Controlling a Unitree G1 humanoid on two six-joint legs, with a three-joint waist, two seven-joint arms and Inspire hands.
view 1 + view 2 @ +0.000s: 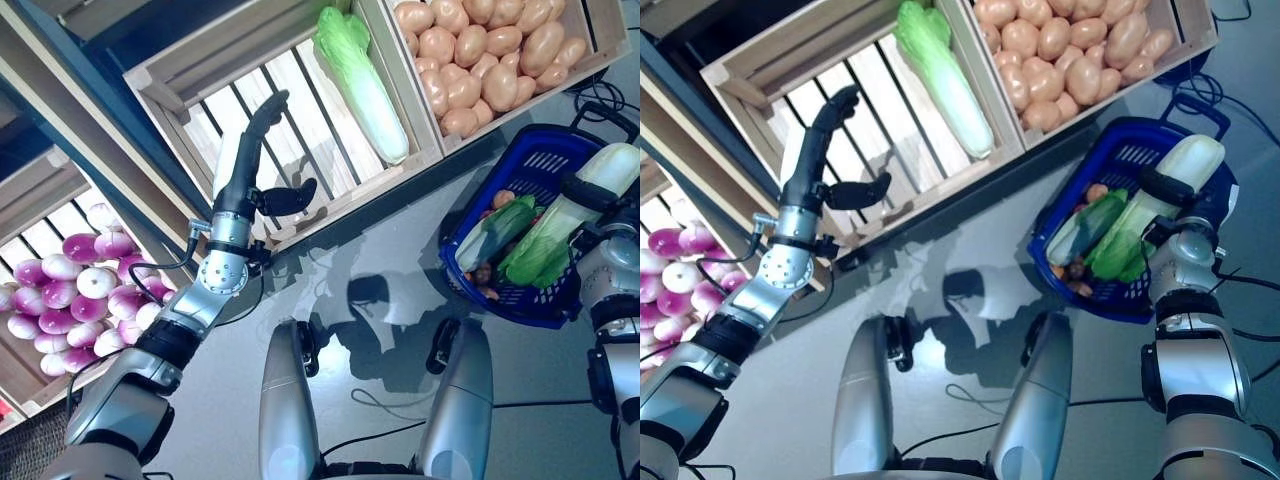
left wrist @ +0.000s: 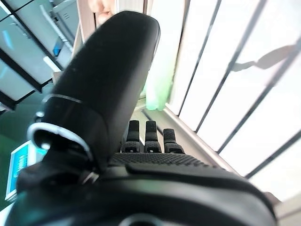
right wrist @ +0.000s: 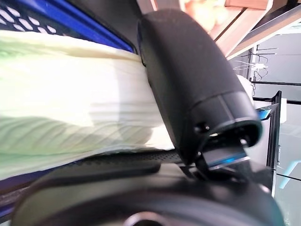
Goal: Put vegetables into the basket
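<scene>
My right hand (image 1: 592, 192) is shut on a long pale-green cabbage (image 1: 556, 238) and holds it over the blue basket (image 1: 537, 160), leafy end down inside the rim. In the right wrist view the thumb (image 3: 188, 89) lies across the cabbage (image 3: 70, 113). The basket stands on the floor at the right and holds a long green vegetable (image 1: 496, 233) and small round orange and brown ones (image 1: 502, 198). My left hand (image 1: 243, 180) is open with straight fingers, raised over a slatted wooden crate (image 1: 300, 100). Another long cabbage (image 1: 365, 85) lies in that crate, apart from the hand.
The wooden stand runs along the back and left, with a full crate (image 1: 590, 65) just behind the basket and a lower crate (image 1: 30, 395) at the left. Grey floor (image 1: 380, 250) lies between the stand and the basket.
</scene>
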